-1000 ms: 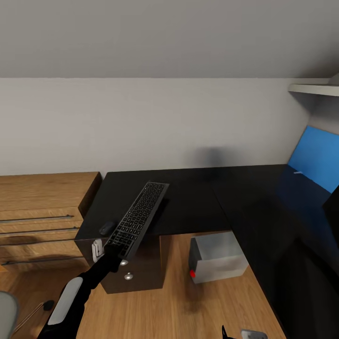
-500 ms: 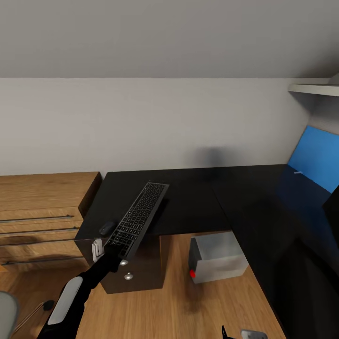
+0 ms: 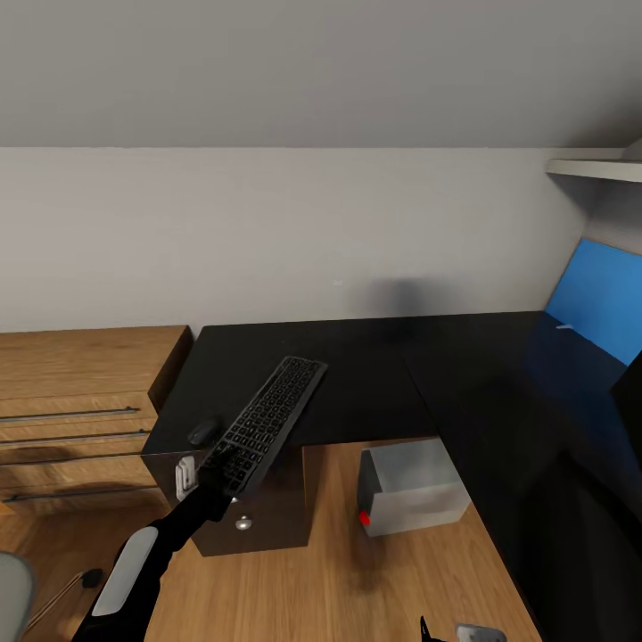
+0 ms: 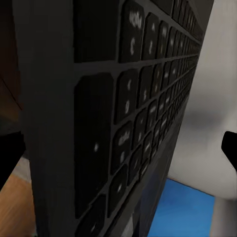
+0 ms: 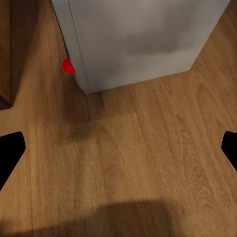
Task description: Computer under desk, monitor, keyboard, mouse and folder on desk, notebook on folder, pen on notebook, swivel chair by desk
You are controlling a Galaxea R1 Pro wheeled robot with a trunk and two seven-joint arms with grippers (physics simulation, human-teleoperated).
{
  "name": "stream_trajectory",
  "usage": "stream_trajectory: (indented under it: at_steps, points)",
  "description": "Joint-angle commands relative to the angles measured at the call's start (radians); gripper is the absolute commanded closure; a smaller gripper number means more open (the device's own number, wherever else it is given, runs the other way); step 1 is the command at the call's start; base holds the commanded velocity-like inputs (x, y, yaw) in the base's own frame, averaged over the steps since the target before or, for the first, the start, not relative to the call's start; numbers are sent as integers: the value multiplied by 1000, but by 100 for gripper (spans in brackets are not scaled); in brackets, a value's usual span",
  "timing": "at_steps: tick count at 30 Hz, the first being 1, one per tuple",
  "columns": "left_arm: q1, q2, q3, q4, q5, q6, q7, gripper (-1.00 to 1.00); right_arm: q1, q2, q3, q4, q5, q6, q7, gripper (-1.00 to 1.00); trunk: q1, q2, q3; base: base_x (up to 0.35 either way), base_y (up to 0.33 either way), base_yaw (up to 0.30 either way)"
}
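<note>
The keyboard [image 3: 267, 423] has swung and dropped a touch since a second ago, far end now low over the desk [image 3: 374, 374], near end overhanging the front edge beside the mouse [image 3: 202, 432]. Left gripper [image 3: 217, 473] is spread wide around that near end. It looks light and stiff, but an end-hold levers, so mid-frame would be steadier; right gripper [image 5: 118, 148] hangs spread over floor by the computer [image 5: 138, 34].

Keyboard [image 3: 267, 421] slants across desk [image 3: 374, 374] corner — seemingly lifted; mouse [image 3: 202, 432] beside it.
</note>
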Motion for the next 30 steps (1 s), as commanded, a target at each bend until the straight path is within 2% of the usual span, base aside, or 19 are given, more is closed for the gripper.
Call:
stream_trajectory:
  at_steps: [1, 30]
  points:
    - [-1, -1, 4, -1, 9, 7, 5, -100, -1, 0, -6, 2, 10, -4, -5, -100, 0, -1, -1, 0, 0, 0]
    - [-1, 8, 2, 0, 12, 17, 2, -100, -1, 0, -6, 2, 10, -4, -5, -100, 0, -1, -1, 0, 0, 0]
